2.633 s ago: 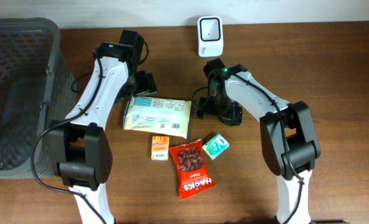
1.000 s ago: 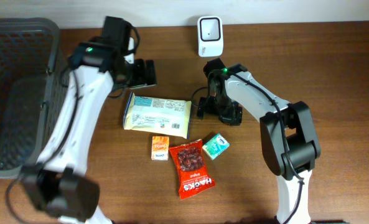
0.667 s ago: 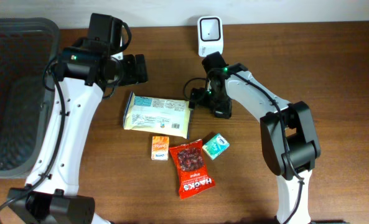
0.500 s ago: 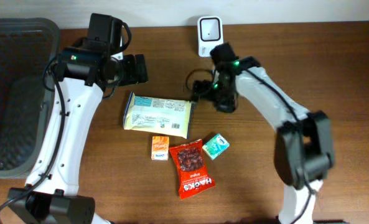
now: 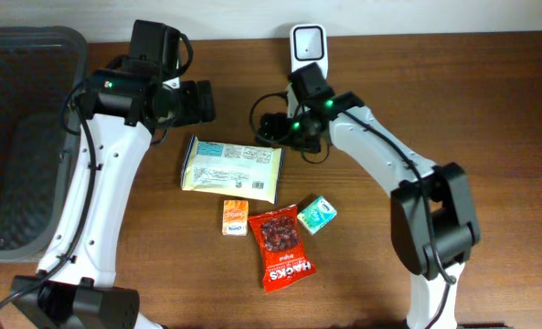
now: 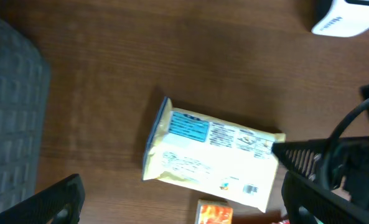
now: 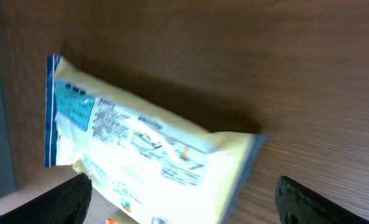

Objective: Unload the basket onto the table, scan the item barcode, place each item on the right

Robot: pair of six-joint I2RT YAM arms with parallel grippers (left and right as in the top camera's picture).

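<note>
While both hands hang wide open and empty, the step in hand is the pick-up: no item is lifted yet.

Nearest, a red snack bag [image 5: 282, 247], an orange box [image 5: 235, 217] and a teal packet [image 5: 317, 214] crowd the near edge of the pale yellow packet [image 5: 231, 170], which lies flat mid-desk. The right hand [image 5: 271, 128] hovers by its far right corner and the left hand [image 5: 196, 100] beyond its far left. By my judgement, the next move is to lower, close on that end and carry the packet's barcode to face the scanner [image 5: 307, 41] at the far edge. The basket [image 5: 74, 110] sits well apart on the left.
</note>
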